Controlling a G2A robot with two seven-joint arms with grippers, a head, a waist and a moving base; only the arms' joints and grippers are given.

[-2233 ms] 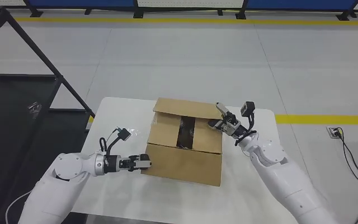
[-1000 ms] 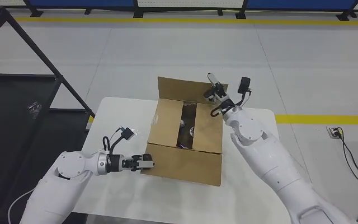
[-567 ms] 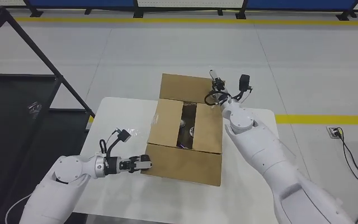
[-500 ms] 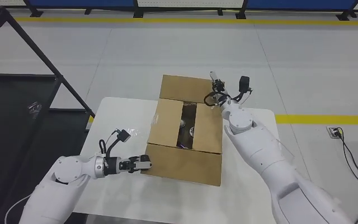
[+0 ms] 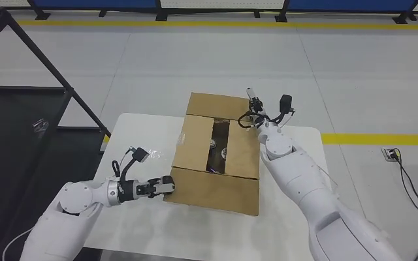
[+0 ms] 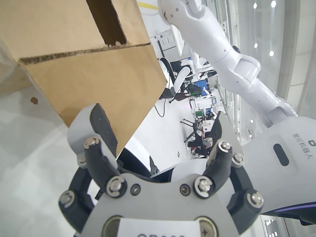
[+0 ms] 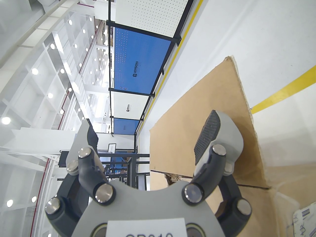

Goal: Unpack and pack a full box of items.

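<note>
The cardboard box (image 5: 215, 176) was seen at the middle of the white bench (image 5: 130, 134), its far flap (image 5: 219, 106) opened outward. The left tool (image 5: 166, 184) was held wide at the box's near left corner, and the right tool (image 5: 253, 101) wide beside the far flap.

My arms (image 5: 297, 173) white, glossy; black wrist cables (image 5: 244, 120); left gripper (image 6: 159, 117), right gripper (image 7: 150, 124): grey plates, black links, silver screws.

Brown cardboard box (image 5: 215, 166), flaps part-open
</note>
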